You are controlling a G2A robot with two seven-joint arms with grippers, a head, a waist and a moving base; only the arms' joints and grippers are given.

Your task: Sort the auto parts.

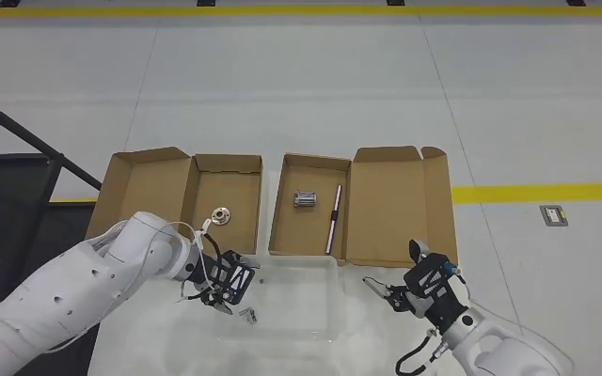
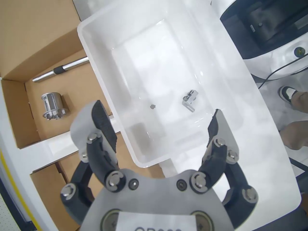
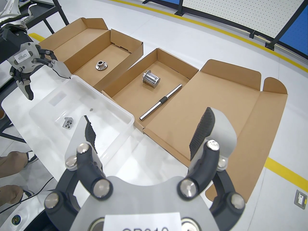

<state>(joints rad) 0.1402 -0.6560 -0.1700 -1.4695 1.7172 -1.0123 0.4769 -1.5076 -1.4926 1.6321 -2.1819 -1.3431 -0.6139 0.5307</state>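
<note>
Because the small metal bracket [image 2: 189,99] lies on the floor of the clear bin [image 2: 81,26], at the end below the left gripper [image 2: 157,111], that arm is clearly the nearer. Its fingers stand wide apart and empty, with the bracket just ahead of them, its longer side seemingly crosswise to their closing line. The right gripper [image 3: 146,118], likewise spread open, hangs by the bin's far end.

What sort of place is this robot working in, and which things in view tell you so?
Probably a factory-style robot workshop or test hall: yellow floor lines, white pegboard panels behind, and cardboard boxes holding metal parts.
</note>
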